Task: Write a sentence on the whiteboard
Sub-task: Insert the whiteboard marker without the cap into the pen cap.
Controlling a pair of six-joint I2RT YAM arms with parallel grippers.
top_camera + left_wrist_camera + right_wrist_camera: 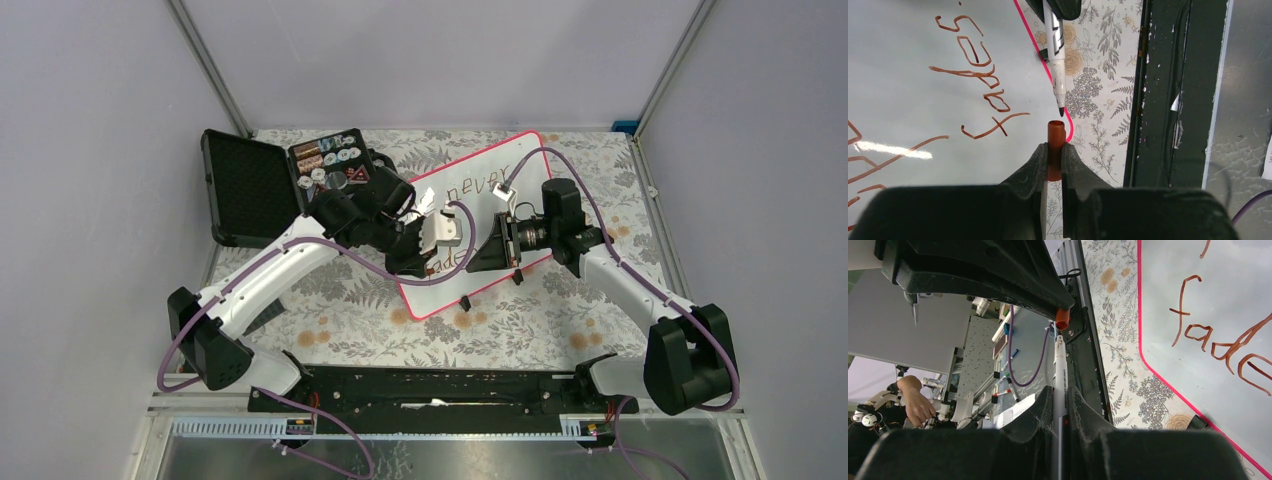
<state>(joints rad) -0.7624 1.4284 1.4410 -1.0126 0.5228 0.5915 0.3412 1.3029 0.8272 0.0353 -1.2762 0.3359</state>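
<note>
At 12 o'clock from the bases, the whiteboard [525, 160] lies flat on the counter [560, 310], the sentence [980, 80] written. Capping looks next to me. My right end effector [1060, 395] grips the marker [1054, 55], and my left end effector [1054, 150] is clenched on the cap [1056, 135], just at 9 o'clock of the tip. I'd align the axes and push straight. Both arms reach inward, wrists facing.

From my end I saw the black case [245, 190] lying open far left on the floral cloth [360, 310], small round bits [335, 160] packed inside, something blue [625, 127] far right.
</note>
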